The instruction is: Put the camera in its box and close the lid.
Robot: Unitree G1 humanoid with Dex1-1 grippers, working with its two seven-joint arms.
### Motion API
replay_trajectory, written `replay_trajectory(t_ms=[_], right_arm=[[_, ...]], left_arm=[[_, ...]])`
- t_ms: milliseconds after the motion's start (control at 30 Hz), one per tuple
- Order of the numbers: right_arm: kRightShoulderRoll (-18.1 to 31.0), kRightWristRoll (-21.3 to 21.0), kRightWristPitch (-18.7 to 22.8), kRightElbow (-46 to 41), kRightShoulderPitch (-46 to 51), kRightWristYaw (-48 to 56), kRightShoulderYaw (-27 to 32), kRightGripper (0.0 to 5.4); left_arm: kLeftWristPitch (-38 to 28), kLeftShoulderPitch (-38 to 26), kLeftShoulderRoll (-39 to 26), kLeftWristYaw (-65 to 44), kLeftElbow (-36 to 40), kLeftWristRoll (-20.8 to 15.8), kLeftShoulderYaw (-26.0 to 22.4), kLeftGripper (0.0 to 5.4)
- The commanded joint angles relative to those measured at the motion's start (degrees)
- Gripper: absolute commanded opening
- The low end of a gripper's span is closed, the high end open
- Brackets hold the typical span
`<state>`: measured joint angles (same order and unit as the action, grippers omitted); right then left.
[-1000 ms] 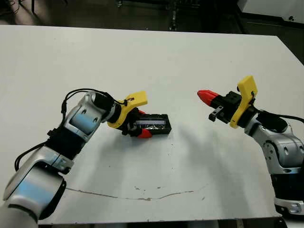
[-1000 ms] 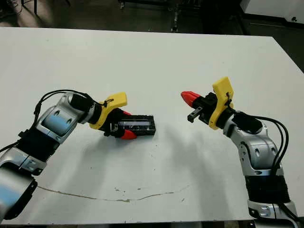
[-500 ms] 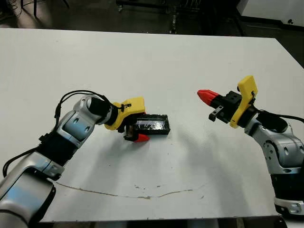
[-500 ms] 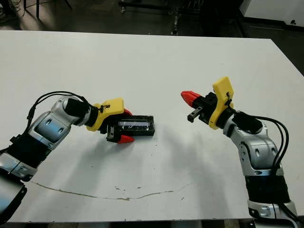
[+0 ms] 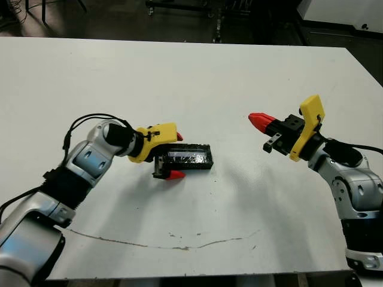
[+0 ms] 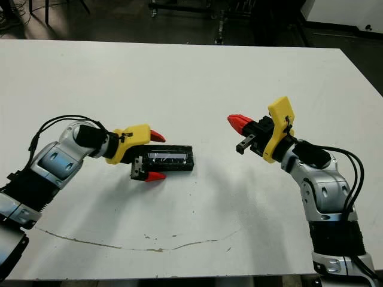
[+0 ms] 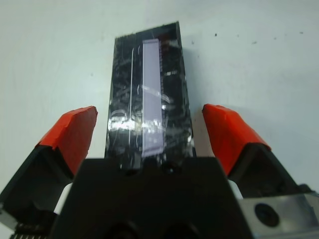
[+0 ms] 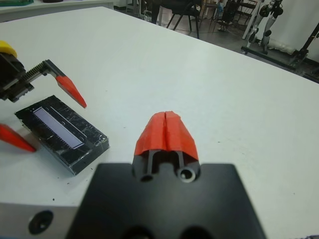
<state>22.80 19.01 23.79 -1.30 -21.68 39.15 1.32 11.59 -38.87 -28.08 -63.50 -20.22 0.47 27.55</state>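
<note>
- The left end effector (image 5: 172, 156) has its two red tips wide apart, one on each long side of the closed box (image 5: 190, 158), not touching it.
- The lid (image 7: 147, 107) sits flat on top of the box. It is shiny, with a pale stripe down the middle.
- The camera cannot be seen. My guess is that it is inside, under the lid.
- The job looks almost done. To finish well, the left end effector should come away in a straight line, so no red tip knocks the box or lifts the lid. If the lid is not fully down, a soft push on its middle would help.
- The right end effector (image 5: 258, 121) has its red tips pressed together, holding nothing. It hangs over the desk (image 5: 239, 78) well apart from the box, at about 3 o'clock from it.
- The desk is white, with a thin dark crack line (image 5: 179, 246) near the front edge, at 6 o'clock from the box.
- Beyond the far edge, at 12 o'clock, the floor is dark, with chair legs (image 8: 184, 17) and stands.
</note>
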Motion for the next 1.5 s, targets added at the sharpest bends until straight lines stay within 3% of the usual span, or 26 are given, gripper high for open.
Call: replay_trajectory(t_ms=[33,300,400,567,700,933,1033,1200,1500], right_arm=[[1.03,0.11,0.66,0.15,0.57,-0.09,0.62,0.0],[1.01,0.22,0.28,0.55,0.34,0.24,0.65,0.0],[0.98,0.27,0.52,0.41,0.46,0.05,0.69,0.0],[1.11,0.14,-0.52,0.95,0.49,0.71,0.64,0.0],[0.92,0.02,-0.84,1.29,0.35,0.84,0.44,0.0],[0.8,-0.23,-1.03,1.41,0.39,0.58,0.2,0.0],[0.85,-0.13,-0.97,1.59,0.33,0.61,0.19,0.0],[0.8,-0.32,-1.83,2.0,0.46,0.73,0.15,0.0],[0.54,0.07,-0.77,1.69,0.67,-0.05,0.29,0.0]], left_arm=[[5.37,6.57,-6.17,-1.9,-5.3,3.71,1.08,5.39],[14.69,8.27,-14.61,-5.32,0.99,2.82,-0.45,5.39],[10.3,10.11,-18.35,-7.99,2.32,2.14,-1.61,5.39],[19.57,7.87,-22.45,-17.33,2.51,-2.12,-3.13,5.39],[23.15,7.53,-23.57,-13.27,7.4,-2.49,-7.09,5.3],[29.38,9.99,-13.66,8.29,16.94,-10.11,-26.27,4.36],[30.32,9.38,-8.68,15.1,20.83,-13.39,-30.81,3.92],[28.88,9.05,-2.75,21.59,27.66,-17.51,-33.35,3.22],[33.56,10.39,4.96,30.47,34.68,-22.38,-31.51,1.84]])
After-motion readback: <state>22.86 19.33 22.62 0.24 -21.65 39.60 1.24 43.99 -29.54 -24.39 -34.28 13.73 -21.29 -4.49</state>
